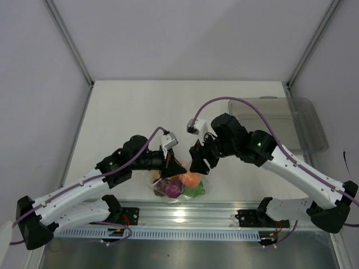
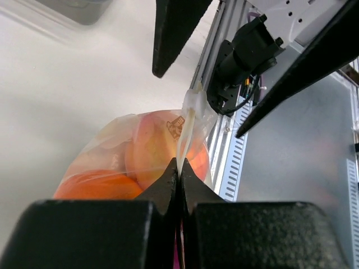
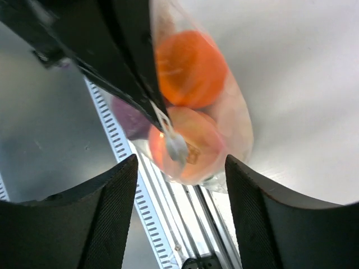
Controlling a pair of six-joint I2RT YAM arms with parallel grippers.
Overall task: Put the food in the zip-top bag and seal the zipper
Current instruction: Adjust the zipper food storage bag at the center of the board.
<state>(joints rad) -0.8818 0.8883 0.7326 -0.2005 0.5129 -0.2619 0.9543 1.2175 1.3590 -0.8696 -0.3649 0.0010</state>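
The zip-top bag hangs near the table's front edge with the food inside: an orange, a dark purple fruit and green cabbage. My left gripper is shut on the bag's zipper strip; an orange and a peach-coloured fruit show through the plastic. My right gripper is open, its fingers on either side of the bag's free corner, not touching it. The orange, peach fruit and purple fruit show in the right wrist view.
A rigid clear plastic tray stands at the back right. The aluminium rail with the arm bases runs along the front edge just under the bag. Grey walls close in the left and right.
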